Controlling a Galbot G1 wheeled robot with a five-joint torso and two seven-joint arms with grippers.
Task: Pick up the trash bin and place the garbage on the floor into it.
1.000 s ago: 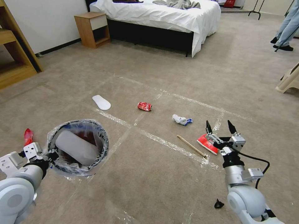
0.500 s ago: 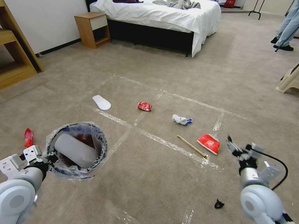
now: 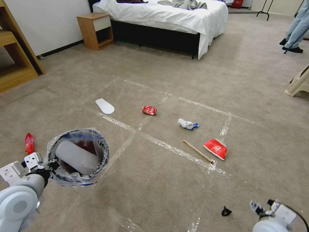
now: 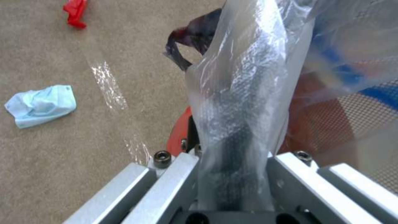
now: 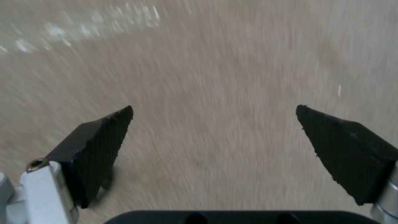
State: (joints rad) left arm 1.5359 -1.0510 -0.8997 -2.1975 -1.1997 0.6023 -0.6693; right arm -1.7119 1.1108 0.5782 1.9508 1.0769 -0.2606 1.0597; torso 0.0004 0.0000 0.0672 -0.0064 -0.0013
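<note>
Carpeted floor (image 3: 167, 180): wooden stick (image 3: 198, 151) beside red wrapper (image 3: 216, 149).

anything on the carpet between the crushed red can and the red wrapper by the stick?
Head view: a crumpled white-and-blue tissue lies between the red can and the red wrapper.

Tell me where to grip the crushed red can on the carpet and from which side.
Come straight down on the can and pinch across its short width. It lies on its side, flattened, with bare carpet all round it. The open right gripper looks free to do it.
</note>
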